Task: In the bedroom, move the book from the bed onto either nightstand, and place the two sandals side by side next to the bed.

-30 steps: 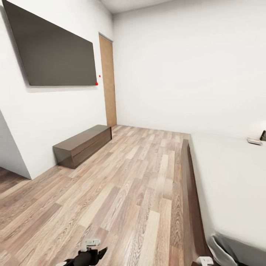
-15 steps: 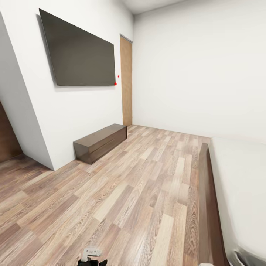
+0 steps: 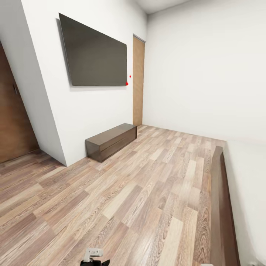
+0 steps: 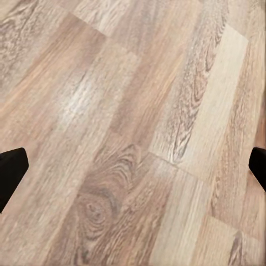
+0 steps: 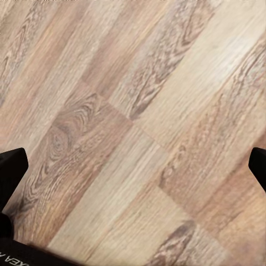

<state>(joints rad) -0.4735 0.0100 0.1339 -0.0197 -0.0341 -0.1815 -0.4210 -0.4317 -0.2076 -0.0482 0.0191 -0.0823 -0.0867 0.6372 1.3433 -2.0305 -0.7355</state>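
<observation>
— Bed [image 3: 221, 207]: where is it?
— At the right edge of the head view. Its dark frame runs along the floor [image 3: 140, 199], with a strip of pale mattress [image 3: 251, 192] beside it. A second ago far more mattress showed, with a small object at its far corner; that corner is now out of the picture.
— Did the bed move?
— No. The whole picture has swung left, so the camera turned, not the furniture.
— What came in on the left?
— A brown door [image 3: 14, 122] at the left edge, past the wall corner. The dark TV [image 3: 96, 55] on the white wall and the low cabinet [image 3: 111, 141] under it sit further right in the picture than before, as does the narrow door [image 3: 138, 81] in the far corner. Two red dots are by the TV's lower corner.
— And the grippers?
— The left gripper [image 3: 94, 258] pokes up at the bottom edge of the head view, lower in the picture than a second ago. In the left wrist view its dark fingertips [image 4: 11, 172] sit at opposite edges, spread wide with nothing between them, over bare planks.
— The right one?
— Much the same: right gripper [image 5: 133, 172] fingers apart at the picture's two sides, empty, above the floor.
</observation>
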